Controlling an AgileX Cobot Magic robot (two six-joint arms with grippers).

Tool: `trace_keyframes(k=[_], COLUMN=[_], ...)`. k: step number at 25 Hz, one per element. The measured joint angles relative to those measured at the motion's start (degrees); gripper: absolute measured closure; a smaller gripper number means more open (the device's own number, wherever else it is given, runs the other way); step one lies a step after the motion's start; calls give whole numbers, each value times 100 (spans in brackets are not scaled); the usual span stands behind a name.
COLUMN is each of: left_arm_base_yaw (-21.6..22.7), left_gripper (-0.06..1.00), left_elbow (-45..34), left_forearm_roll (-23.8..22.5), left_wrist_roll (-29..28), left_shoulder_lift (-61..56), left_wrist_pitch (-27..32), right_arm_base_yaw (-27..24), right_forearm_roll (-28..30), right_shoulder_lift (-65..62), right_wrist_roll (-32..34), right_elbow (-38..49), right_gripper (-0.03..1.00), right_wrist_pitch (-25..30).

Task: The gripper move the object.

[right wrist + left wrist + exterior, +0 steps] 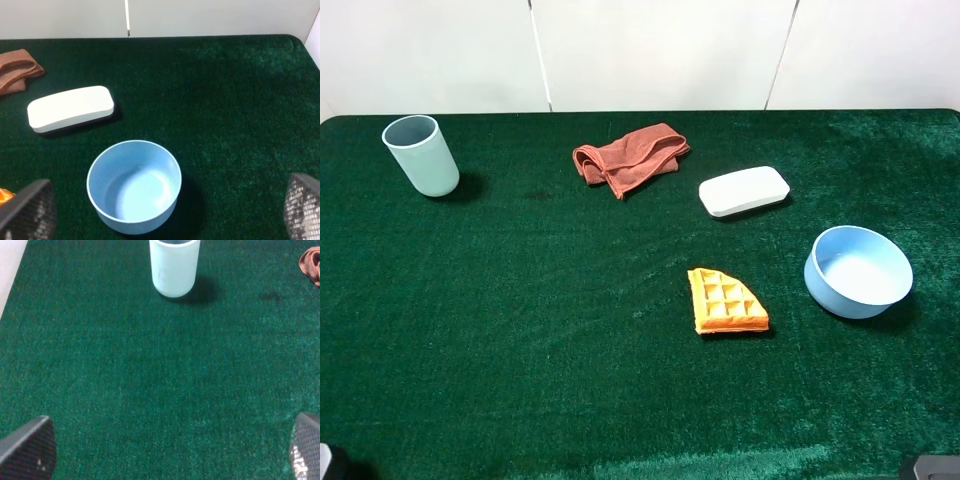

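Overhead and wrist views of a green felt-covered bench (520, 340) carrying five items. The white case (744, 191), a flat rounded rectangle, lies closed on the far right part of the bench, its long axis slightly slanted. It touches nothing but the bench. A crumpled reddish-brown cloth (630, 158) lies to its left, apart from it. A light blue bowl (840, 298) stands upright nearer the front right, also apart from the case. An orange waffle wedge (725, 302) lies flat between the bench centre and the bowl, in front of the case. A pale blue cup (421, 155) stands upright at the far left, well apart from everything else.

The left pincer (167, 447) is spread wide, its two dark fingertips (27, 450) showing only at opposite edges of the left wrist view. Nothing but bare felt lies between them. It holds nothing. The cup stands ahead of it, and an edge of the cloth shows at one corner.

The right pincer (165, 207) is likewise spread wide and holds nothing, its fingertips (302, 205) sitting at opposite edges of the right wrist view. The bowl lies between and just ahead of them. The case lies beyond the bowl and off to one side, untouched. Neither pincer is in contact with any item.
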State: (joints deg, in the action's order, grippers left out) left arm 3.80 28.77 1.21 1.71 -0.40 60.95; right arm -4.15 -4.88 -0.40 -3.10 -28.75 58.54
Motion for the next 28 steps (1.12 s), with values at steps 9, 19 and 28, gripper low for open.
trace_keyframes(k=[9,19,28], left_arm_base_yaw=[0,0,0], left_gripper=[2,2,2], left_elbow=[0,0,0], left_forearm_roll=[0,0,0], left_wrist_roll=[0,0,0], left_shoulder_lift=[0,0,0], left_wrist_pitch=[0,0,0], right_arm_base_yaw=[0,0,0], right_forearm_roll=[0,0,0], right_shoulder_lift=[0,0,0], right_wrist_roll=[0,0,-18], right_elbow=[0,0,0], right_gripper=[27,27,27], right_wrist_pitch=[0,0,0])
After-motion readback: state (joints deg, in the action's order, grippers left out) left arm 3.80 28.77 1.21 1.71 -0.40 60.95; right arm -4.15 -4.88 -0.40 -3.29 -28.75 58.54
